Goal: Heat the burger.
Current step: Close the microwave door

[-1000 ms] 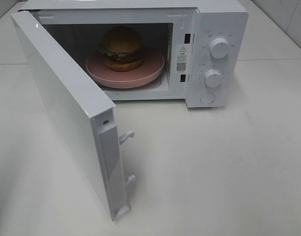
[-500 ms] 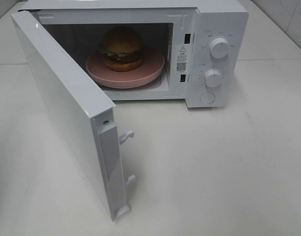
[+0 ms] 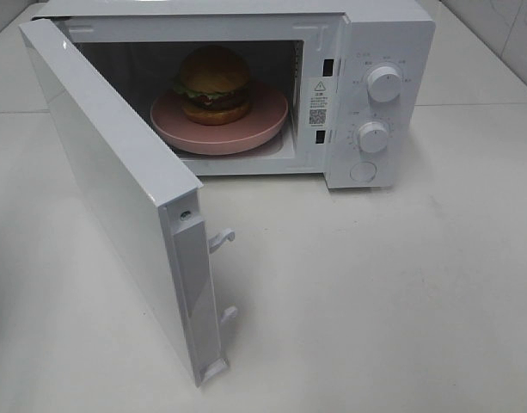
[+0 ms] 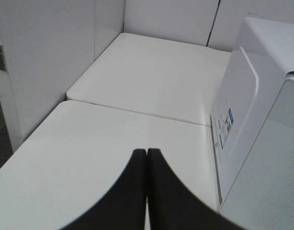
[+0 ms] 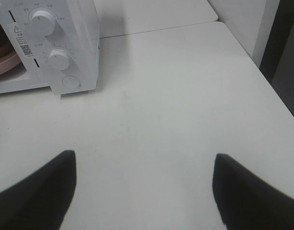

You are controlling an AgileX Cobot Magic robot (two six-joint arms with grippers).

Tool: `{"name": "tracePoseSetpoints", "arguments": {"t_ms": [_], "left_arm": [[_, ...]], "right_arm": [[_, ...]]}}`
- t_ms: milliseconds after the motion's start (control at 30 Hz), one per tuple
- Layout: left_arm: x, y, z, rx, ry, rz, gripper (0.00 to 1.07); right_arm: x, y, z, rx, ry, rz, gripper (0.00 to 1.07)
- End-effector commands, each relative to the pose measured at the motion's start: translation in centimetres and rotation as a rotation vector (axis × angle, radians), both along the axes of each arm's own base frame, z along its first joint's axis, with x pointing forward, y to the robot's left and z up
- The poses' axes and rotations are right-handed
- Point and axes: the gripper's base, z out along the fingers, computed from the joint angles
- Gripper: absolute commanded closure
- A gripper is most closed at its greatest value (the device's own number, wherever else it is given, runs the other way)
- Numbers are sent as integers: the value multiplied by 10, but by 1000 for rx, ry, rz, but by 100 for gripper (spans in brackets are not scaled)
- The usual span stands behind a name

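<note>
While the door (image 3: 108, 185) stands wide open, the burger (image 3: 214, 83) sits on a plate (image 3: 250, 138) inside the microwave (image 3: 392, 34). The left gripper (image 4: 146, 155) is pressed together on nothing near the microwave's side; the right gripper (image 5: 144, 155) stands apart, empty, over the table (image 5: 166, 96).

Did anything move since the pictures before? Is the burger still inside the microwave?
Nothing visibly changed. The burger still sits on the pink plate inside the microwave. The microwave door still stands wide open, swung out to the left of the high view.
</note>
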Motion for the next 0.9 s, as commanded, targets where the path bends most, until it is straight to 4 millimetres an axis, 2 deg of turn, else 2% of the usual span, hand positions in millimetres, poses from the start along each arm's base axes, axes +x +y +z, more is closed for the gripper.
{"name": "tracePoseSetpoints", "arguments": {"t_ms": [33, 367, 567, 700, 733, 900], "left_arm": [[8, -6, -5, 42, 0, -82, 107], [27, -22, -21, 59, -15, -278, 107], [40, -25, -25, 47, -11, -307, 107], [48, -37, -26, 56, -2, -364, 107], [53, -49, -30, 59, 15, -412, 107], [60, -66, -41, 52, 49, -460, 107]], "right_arm": [[-4, 0, -1, -11, -26, 1, 31], [-4, 0, -1, -11, -26, 1, 31], [-4, 0, -1, -11, -26, 1, 31], [-4, 0, -1, -11, -26, 1, 31], [-4, 0, -1, -11, -26, 1, 31], [-4, 0, -1, -11, -26, 1, 31]]}}
